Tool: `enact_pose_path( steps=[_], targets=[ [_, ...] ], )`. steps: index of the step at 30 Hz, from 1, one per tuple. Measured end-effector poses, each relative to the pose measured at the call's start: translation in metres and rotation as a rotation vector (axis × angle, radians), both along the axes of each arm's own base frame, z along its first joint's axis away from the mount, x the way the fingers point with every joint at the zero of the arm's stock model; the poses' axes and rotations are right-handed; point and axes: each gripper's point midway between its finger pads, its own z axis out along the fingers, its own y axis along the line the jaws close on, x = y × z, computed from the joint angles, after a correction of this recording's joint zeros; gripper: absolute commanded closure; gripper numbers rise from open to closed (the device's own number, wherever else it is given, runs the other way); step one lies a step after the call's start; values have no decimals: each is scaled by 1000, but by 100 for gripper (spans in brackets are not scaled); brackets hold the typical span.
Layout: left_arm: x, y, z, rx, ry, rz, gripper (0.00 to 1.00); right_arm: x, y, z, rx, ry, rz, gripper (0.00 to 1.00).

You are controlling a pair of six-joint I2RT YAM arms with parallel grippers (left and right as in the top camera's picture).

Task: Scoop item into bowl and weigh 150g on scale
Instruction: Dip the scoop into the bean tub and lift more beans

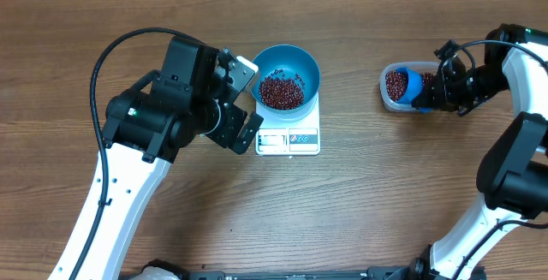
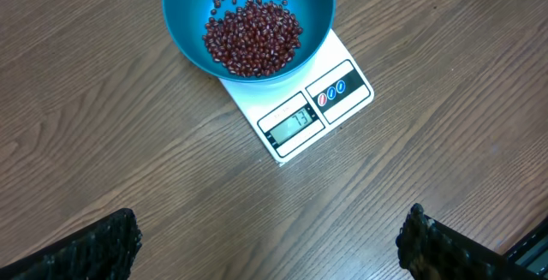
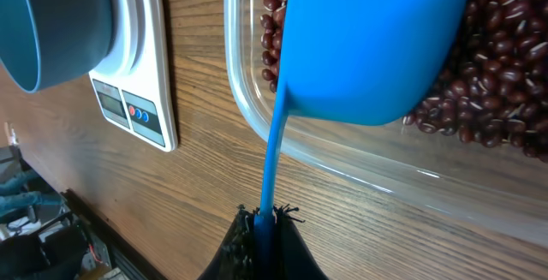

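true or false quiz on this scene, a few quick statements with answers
1. The bowl sits on the scale. True.
2. The bowl is empty. False: beans lie in it.
3. The right fingers are shut on the handle of the scoop. True.
4. The left fingers grip the bowl. False: they are open and apart from it, beside the scale.
5. The scoop is over the bowl. False: it is in the tub, among more beans.
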Motion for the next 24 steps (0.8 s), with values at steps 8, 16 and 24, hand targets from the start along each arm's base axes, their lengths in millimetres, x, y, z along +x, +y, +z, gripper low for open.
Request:
enact_pose_path(
  steps=[8, 16, 24],
  targets=[
    [0, 0, 0, 0, 0, 0, 0, 0, -8, 3, 54, -4, -45, 96],
    [0, 0, 0, 0, 0, 0, 0, -5, -26, 12, 154, -21, -122, 96],
    [0, 0, 0, 0, 0, 0, 0, -5, -38, 15, 185, -40, -163, 96]
  ],
)
